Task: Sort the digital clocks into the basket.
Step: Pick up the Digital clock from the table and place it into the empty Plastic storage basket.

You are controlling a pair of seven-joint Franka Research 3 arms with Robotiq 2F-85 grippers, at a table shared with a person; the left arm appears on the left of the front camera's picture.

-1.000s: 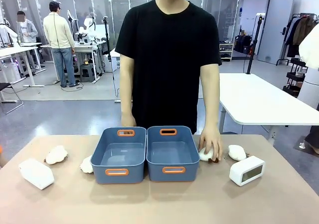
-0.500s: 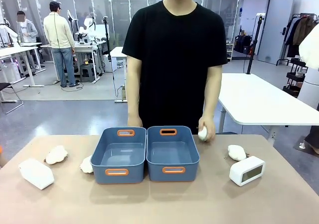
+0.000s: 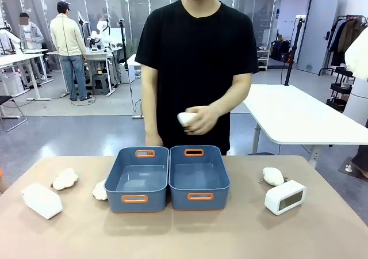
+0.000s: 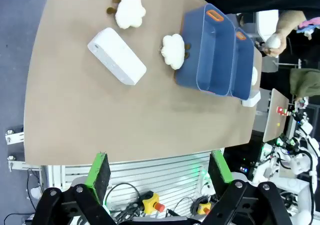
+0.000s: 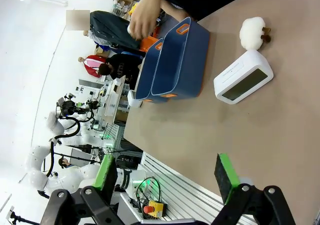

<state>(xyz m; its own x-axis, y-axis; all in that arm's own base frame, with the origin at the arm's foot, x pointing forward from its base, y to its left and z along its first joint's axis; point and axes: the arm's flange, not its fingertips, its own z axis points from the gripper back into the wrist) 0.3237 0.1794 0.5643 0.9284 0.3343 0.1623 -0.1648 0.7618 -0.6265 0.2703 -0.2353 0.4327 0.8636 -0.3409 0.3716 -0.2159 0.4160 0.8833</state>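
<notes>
Two white digital clocks lie on the tan table: one (image 3: 41, 200) at the front left, one (image 3: 284, 197) at the front right. Between them two identical blue-grey baskets stand side by side, the left one (image 3: 152, 202) and the right one (image 3: 218, 197), both with nothing inside. In the left wrist view my left gripper (image 4: 159, 169) hangs open off the table's edge, far from the left clock (image 4: 117, 62) and the baskets (image 4: 195, 60). My right gripper (image 5: 165, 177) is open too, well short of the right clock (image 5: 243, 76) and the baskets (image 5: 180, 70).
The person stands behind the baskets and holds a white plush toy (image 3: 187, 120) at chest height above them. Other plush toys lie at the left (image 3: 65, 179), against the left basket (image 3: 100, 190) and behind the right clock (image 3: 273, 176). The table's front strip (image 3: 184, 230) is bare.
The person's hand picked up a plush toy from the table right of the baskets and raised it to chest height toward the middle. Neither gripper changed.
</notes>
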